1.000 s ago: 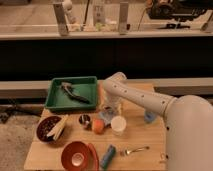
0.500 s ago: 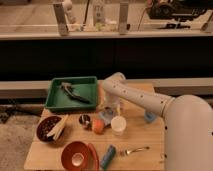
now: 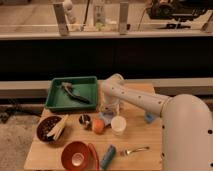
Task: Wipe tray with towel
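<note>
The green tray (image 3: 55,96) sits at the back left of the wooden table. A dark, grey tool lies inside it, possibly pliers or tongs. My white arm reaches in from the lower right across the table. The gripper (image 3: 106,110) points down just right of the tray's right rim, close above the tabletop and behind the orange fruit. It holds nothing that I can see.
In front of the tray are a dark bowl with pale sticks (image 3: 50,129), a small dark cup (image 3: 85,119), an orange fruit (image 3: 98,125) and a white cup (image 3: 118,124). A red bowl (image 3: 77,155), a blue can (image 3: 108,156) and a fork (image 3: 134,149) lie near the front edge. A blue item (image 3: 150,118) lies at the right.
</note>
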Available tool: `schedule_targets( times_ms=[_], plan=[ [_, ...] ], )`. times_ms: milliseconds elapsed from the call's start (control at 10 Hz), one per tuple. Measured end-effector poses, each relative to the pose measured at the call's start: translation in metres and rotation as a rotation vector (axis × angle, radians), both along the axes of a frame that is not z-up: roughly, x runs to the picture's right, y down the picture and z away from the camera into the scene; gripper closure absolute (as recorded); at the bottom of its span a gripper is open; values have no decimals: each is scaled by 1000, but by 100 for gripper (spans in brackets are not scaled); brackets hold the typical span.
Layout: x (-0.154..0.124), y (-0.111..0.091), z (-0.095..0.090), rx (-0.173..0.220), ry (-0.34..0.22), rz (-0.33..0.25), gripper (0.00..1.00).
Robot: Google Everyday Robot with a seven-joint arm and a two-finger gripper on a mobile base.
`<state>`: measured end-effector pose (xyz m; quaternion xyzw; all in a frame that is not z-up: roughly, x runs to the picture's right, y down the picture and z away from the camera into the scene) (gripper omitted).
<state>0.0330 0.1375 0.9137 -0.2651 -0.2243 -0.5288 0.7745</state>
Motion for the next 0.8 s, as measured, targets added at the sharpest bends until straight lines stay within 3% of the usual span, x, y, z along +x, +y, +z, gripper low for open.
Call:
schedule_targets(
  times_ms=[200,500,700,800],
  plan=[
    [0,2,4,-24,-28,2,67],
    [-1,1,2,-26,-33,1,96],
    [1,-2,-2,-25,-49,22,100],
    [8,-10,-12,-3,-58,44,100]
  ],
)
